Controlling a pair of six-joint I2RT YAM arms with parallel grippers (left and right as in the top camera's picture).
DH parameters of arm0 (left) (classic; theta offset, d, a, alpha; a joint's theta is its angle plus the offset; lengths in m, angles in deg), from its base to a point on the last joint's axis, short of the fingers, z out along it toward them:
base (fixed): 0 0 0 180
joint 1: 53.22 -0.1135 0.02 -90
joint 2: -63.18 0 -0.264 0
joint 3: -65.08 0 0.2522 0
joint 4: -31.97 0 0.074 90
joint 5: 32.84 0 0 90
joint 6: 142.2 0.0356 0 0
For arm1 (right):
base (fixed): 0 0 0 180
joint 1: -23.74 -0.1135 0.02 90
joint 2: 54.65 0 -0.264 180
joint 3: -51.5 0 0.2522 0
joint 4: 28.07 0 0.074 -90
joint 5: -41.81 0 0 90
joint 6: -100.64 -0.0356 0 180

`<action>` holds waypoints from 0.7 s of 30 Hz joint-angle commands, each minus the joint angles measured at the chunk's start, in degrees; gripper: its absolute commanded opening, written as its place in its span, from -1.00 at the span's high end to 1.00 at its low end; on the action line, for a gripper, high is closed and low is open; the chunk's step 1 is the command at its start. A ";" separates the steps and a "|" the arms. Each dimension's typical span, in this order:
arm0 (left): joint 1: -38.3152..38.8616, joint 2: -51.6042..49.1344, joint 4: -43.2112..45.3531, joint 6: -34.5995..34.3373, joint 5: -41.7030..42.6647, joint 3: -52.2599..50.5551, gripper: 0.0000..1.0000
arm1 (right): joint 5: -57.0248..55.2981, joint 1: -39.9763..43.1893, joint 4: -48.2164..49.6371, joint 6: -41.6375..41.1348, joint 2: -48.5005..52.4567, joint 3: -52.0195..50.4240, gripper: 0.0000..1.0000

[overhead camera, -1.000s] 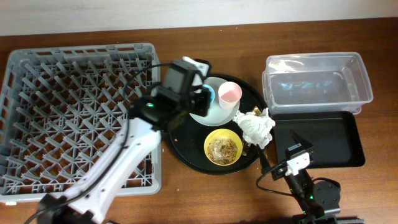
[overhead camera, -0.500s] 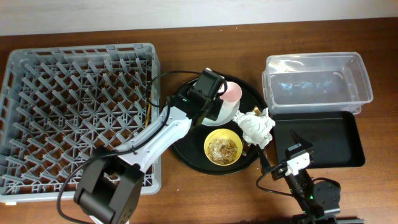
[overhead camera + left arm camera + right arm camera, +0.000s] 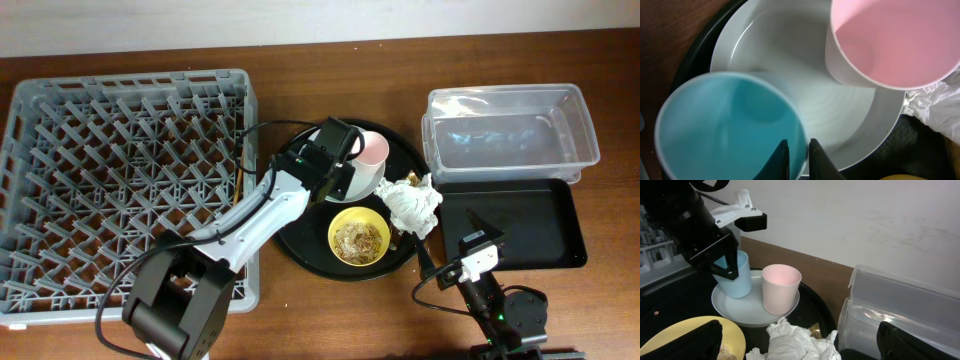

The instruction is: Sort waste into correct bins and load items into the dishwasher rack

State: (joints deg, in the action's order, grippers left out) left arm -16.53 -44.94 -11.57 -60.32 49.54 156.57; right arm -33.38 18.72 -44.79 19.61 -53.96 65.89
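The blue cup (image 3: 725,125) stands on the pale plate (image 3: 790,55) beside the pink cup (image 3: 895,45). My left gripper (image 3: 797,142) is shut on the blue cup's rim, one finger inside and one outside the wall; the right wrist view shows this grip (image 3: 725,262) on the cup (image 3: 742,280). The yellow bowl (image 3: 360,237) holds brownish scraps. A crumpled white tissue (image 3: 412,203) lies at the round tray's right edge. My right gripper (image 3: 450,242) stands wide open just short of the tissue (image 3: 800,342), holding nothing. The grey rack (image 3: 120,190) fills the left.
The plate, cups and bowl sit on a big round black tray (image 3: 300,240). A clear plastic tub (image 3: 510,135) stands at the back right, with a shallow black rectangular tray (image 3: 520,225) in front of it.
My left arm has come down over the plate and its jaws have closed in on the blue cup's rim. The right arm has not moved.
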 commanded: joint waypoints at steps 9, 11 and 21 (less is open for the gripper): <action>0.00 -0.50 -0.87 0.52 -1.16 0.79 1.00 | -0.31 0.22 -0.24 -0.48 -0.33 -0.31 -0.97; 0.00 -0.02 -0.90 0.52 -1.46 1.57 1.00 | -0.31 0.22 -0.24 -0.48 -0.33 -0.31 -0.97; -0.11 18.34 -8.46 -2.36 11.37 11.65 1.00 | -0.31 0.22 -0.24 -0.48 -0.33 -0.31 -0.97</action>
State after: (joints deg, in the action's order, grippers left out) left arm -16.53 -37.73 -17.36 -60.17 52.38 162.28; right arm -33.38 18.72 -44.79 19.63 -53.96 65.89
